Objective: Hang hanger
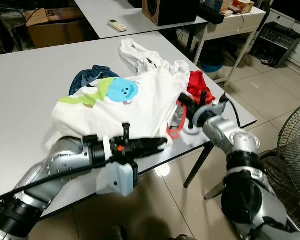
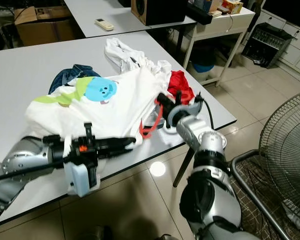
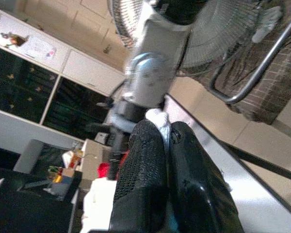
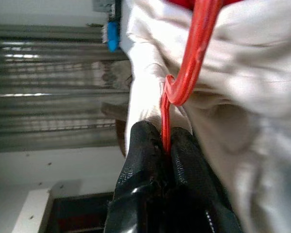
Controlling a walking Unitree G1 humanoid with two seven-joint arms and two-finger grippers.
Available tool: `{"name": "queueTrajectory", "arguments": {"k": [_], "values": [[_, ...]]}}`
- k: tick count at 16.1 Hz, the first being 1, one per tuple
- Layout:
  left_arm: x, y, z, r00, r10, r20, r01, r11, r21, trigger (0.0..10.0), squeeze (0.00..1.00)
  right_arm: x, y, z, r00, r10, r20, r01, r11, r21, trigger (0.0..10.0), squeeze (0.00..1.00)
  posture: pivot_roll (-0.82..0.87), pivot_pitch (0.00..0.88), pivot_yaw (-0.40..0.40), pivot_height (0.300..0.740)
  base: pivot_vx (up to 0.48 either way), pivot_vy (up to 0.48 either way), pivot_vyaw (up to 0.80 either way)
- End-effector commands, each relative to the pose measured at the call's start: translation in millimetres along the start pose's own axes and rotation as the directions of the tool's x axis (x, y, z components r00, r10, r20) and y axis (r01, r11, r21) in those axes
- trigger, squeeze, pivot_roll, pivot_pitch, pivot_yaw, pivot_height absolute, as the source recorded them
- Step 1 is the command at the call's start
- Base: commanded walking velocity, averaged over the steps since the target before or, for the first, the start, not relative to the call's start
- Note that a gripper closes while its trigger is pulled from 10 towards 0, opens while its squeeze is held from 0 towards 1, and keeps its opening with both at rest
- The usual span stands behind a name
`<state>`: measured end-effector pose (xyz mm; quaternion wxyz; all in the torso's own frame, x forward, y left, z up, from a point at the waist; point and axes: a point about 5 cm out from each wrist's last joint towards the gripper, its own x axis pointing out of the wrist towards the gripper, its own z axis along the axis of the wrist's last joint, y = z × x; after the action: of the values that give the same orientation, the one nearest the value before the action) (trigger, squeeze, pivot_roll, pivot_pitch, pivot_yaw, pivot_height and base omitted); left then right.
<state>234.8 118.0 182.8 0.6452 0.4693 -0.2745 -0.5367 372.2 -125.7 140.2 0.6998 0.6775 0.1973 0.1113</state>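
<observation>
While the white T-shirt lies spread on the grey table, its front hem is pinched by the left gripper. The red hanger, at the shirt's right edge, is clamped in the right gripper.

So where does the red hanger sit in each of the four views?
Left eye: red hanger at the white T-shirt's near edge, by the right gripper.
Right eye: same spot.
Left wrist: cannot make it out.
Right wrist: its hook pinched between the fingers.
Shared landmark: the white T-shirt.
</observation>
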Motion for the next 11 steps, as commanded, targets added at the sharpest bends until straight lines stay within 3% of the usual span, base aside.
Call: {"name": "queueTrajectory", "arguments": {"k": [1,3,8,11], "values": [[2.9,-6.3,5.1,0.999,-0.044,0.030,0.043,0.999,0.016,0.0,0.00,2.2,8.6,3.1,0.999,0.036,0.020,-0.036,0.999,0.012,10.0,0.00,0.14,0.061,-0.059,0.740,0.000,0.000,0.00],[3.3,-11.4,1.1,0.998,-0.065,0.011,0.065,0.998,0.009,0.0,0.00,4.5,15.0,0.8,0.998,0.060,-0.003,-0.060,0.998,0.008,10.0,0.00,0.15,0.060,-0.064,0.740,0.000,0.000,0.00],[13.0,-1.6,-2.0,0.998,-0.057,0.015,0.056,0.998,0.040,0.0,0.00,7.8,10.9,-3.2,1.000,0.010,-0.029,-0.012,0.998,-0.069,10.0,0.00,0.15,0.061,-0.066,0.740,0.000,0.000,0.00],[18.8,-3.7,-7.6,0.996,-0.089,0.004,0.089,0.995,0.050,0.0,0.00,7.1,14.3,5.3,0.999,0.033,0.013,-0.033,0.999,-0.021,10.0,0.00,0.14,0.061,-0.063,0.740,0.000,0.000,0.00]]}}
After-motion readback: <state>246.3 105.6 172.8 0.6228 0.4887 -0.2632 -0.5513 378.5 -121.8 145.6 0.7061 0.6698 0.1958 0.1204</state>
